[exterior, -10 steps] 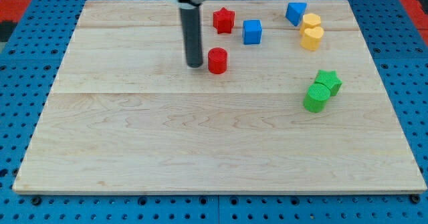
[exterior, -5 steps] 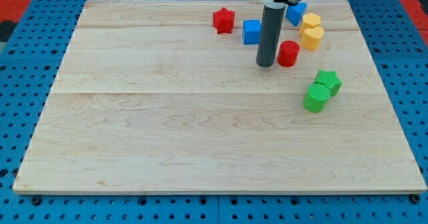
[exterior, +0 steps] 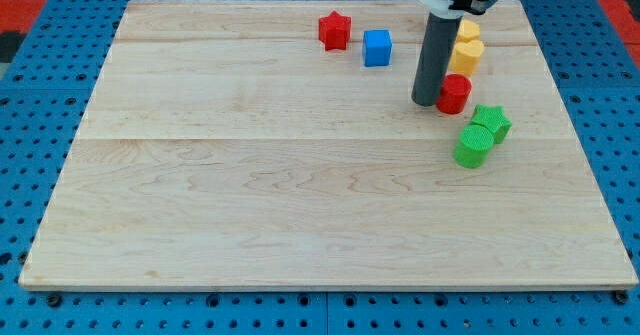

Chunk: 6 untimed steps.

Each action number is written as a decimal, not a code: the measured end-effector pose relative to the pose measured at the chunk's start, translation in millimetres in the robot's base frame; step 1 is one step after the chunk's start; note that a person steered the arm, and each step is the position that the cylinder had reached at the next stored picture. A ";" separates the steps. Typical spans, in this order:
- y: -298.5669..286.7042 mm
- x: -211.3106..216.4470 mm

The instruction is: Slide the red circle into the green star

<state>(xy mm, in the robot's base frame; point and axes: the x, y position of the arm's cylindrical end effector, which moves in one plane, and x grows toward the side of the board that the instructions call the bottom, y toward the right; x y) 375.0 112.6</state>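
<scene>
A wooden board lies on a blue pegboard. My tip (a plain rod end with nothing to open or close) presses against the left side of the red circle. The circle sits near the view's upper right, just up-left of the green star with a narrow gap between them. The circle looks light, rigid and easy to slide; a push on its upper-left side seems best.

My arm comes into the picture from the view's top, right of the middle, and only its round dark and white end part shows there. From it the dark rod goes straight down, upright, not tilted. My tip rests at the table surface, in the upper right part of the view.
</scene>
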 end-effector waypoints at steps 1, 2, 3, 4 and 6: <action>3.0 -41.0; 56.0 -30.6; 56.7 -2.8; 17.2 -13.5; -134.0 -96.8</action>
